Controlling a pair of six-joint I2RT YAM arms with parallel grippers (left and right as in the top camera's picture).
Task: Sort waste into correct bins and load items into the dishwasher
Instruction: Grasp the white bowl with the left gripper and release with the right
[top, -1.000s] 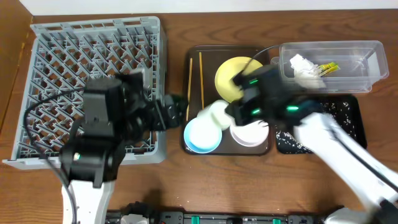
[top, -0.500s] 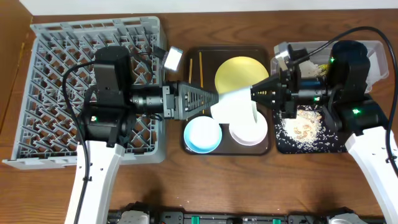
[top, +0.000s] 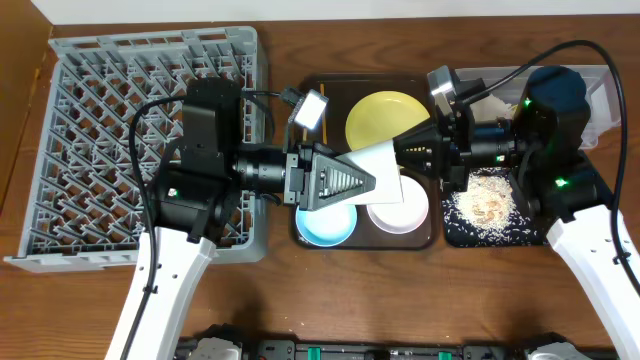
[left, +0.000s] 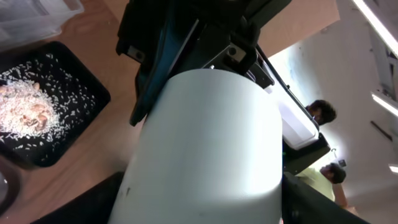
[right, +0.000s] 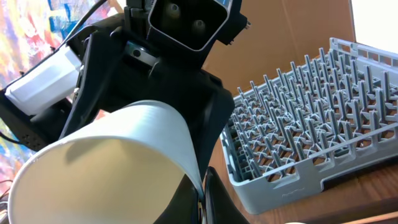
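Observation:
The white cup (top: 378, 168) hangs on its side above the brown tray, between my two grippers. My right gripper (top: 408, 152) is shut, pinching the cup's rim (right: 112, 162) between its fingers (right: 202, 186). My left gripper (top: 358, 182) reaches from the left, a finger on each side of the cup's body (left: 205, 143), and appears shut on it (left: 202, 214). Below them on the tray are the yellow plate (top: 385, 112), the light blue bowl (top: 325, 222) and the white bowl (top: 400, 213). The grey dish rack (top: 100, 150) stands at the left and also shows in the right wrist view (right: 298, 124).
The black tray (top: 455, 235) at the right holds a heap of rice scraps (top: 488, 200), also seen from the left wrist (left: 25, 112). The clear tub (top: 605, 90) lies behind my right arm, mostly hidden. The brown serving tray (top: 330, 82) lies between rack and bins.
The right gripper lifted the cup off the tray and turned it sideways. The left gripper moved right from the rack and has come around the cup.

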